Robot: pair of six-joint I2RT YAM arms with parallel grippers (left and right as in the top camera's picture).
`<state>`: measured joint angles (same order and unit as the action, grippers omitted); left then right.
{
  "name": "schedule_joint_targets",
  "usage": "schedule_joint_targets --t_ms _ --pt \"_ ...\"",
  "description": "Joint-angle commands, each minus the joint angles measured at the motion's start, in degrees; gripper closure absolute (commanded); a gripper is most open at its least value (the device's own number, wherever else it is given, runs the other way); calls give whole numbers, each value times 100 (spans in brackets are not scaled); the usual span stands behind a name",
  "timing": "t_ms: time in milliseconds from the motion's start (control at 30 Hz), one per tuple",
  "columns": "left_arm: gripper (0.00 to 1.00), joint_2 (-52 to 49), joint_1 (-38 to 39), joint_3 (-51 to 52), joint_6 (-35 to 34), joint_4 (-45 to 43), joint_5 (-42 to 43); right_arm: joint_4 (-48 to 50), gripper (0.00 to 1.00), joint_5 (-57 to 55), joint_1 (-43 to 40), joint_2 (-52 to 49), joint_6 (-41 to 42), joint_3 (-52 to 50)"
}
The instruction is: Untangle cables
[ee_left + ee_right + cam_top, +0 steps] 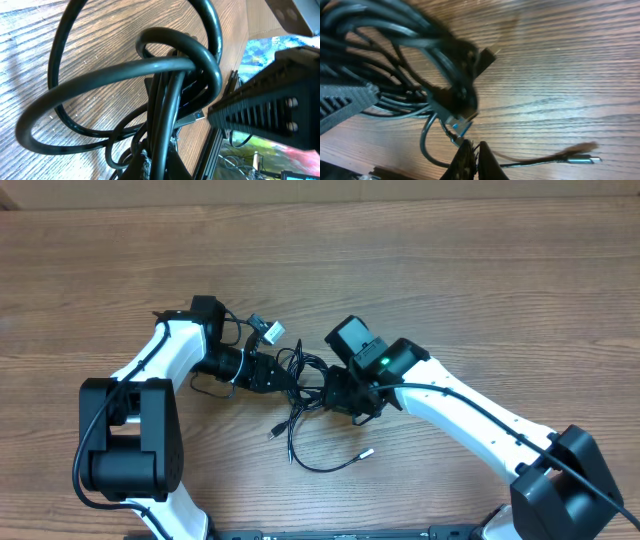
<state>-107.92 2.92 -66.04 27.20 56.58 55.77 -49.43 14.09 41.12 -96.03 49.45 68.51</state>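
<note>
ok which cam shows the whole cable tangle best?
Overhead: the cables show whole, knot plus loose ends trailing on the table. Left wrist shows only close-up loops; right wrist a blurred bundle and one plug end.

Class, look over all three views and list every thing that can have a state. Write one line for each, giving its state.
cables: tangled in a knot between the two grippers, loose ends trailing on the table.
left gripper: shut on cables.
right gripper: shut, holding no cable.
silvery plug: free, lying flat on the table.
</note>
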Motion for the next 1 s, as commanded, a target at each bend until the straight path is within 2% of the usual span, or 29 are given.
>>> schedule_joint_targets --t_ms 0,200,433,967 --pt "96 -17 44 -55 107 -2 227 96 96 -387 208 140 28 -31" --pt "96 -17 44 -55 107 -2 227 461 96 -509 271 140 177 -31" --pt "96 -17 44 -55 109 -2 229 -258 96 -658 214 140 114 -31" --pt "96 -17 44 -55 109 -2 232 96 96 -979 382 140 157 -31"
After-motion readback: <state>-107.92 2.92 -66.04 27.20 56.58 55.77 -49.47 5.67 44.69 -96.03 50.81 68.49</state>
